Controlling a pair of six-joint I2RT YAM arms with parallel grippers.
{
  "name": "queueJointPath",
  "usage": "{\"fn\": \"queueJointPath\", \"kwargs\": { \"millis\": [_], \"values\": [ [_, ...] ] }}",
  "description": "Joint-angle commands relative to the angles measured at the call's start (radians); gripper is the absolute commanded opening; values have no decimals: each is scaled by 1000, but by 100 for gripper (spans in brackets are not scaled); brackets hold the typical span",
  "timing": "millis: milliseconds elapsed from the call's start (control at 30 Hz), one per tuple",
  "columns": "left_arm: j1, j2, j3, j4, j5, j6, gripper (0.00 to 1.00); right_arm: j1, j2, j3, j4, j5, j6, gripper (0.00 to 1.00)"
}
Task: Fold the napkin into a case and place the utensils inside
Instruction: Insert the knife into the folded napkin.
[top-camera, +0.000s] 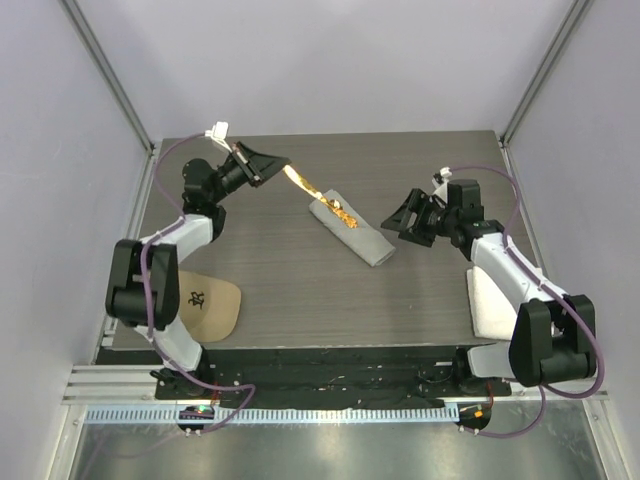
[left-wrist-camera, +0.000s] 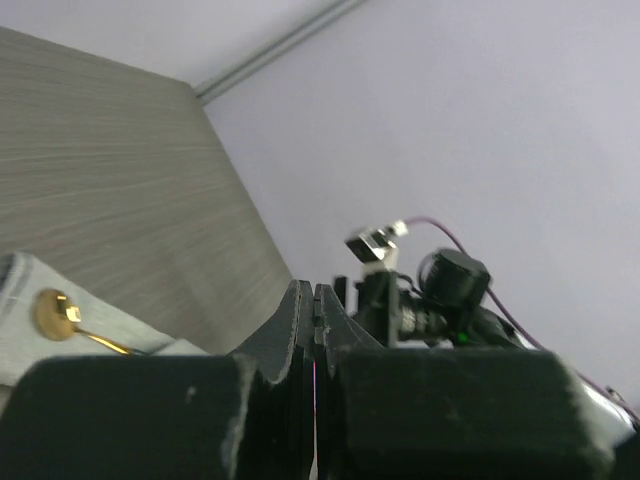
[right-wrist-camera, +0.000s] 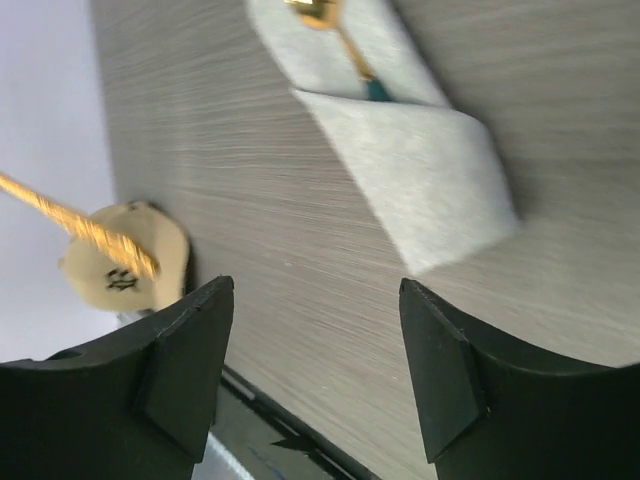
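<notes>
**Gold on grey, over dark wood grain**

The napkin (top-camera: 362, 243) is plain light grey. One gold utensil (top-camera: 303, 182) gleams shiny yellow-gold; a second utensil (right-wrist-camera: 318, 12) has a gold head and dark teal handle. The table (top-camera: 300, 290) is dark grey-brown with fine streaked grain. The cap (top-camera: 210, 305) is tan, its emblem black. The fingers (right-wrist-camera: 185, 360) are black.

Left arm (top-camera: 160, 260): folded at the elbow, forearm reaching to the far left, wrist turned rightward. Left pincer (top-camera: 283, 165): jaws pressed together, clamped on the end of a gold utensil (top-camera: 300, 181). Right arm (top-camera: 505, 265): extends inward from the right side. Right pincer (top-camera: 393, 230): points left, its 2 fingers (right-wrist-camera: 185, 350) spread wide, holding nothing.
</notes>
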Motion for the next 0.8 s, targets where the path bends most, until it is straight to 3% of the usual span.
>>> {"fn": "queueJointPath", "kwargs": {
  "millis": [0, 133, 467, 767],
  "values": [
    [20, 147, 118, 71, -23, 46, 0, -6, -50, -46, -151, 141, -85, 68],
    [19, 317, 237, 49, -23, 108, 0, -8, -44, -83, -174, 163, -99, 58],
    [32, 520, 396, 108, -4, 142, 0, -8, 36, -166, -126, 86, -134, 30],
    [51, 606, 455, 96, 46, 146, 0, -5, 106, -209, -50, 54, -105, 27]
  ]
}}
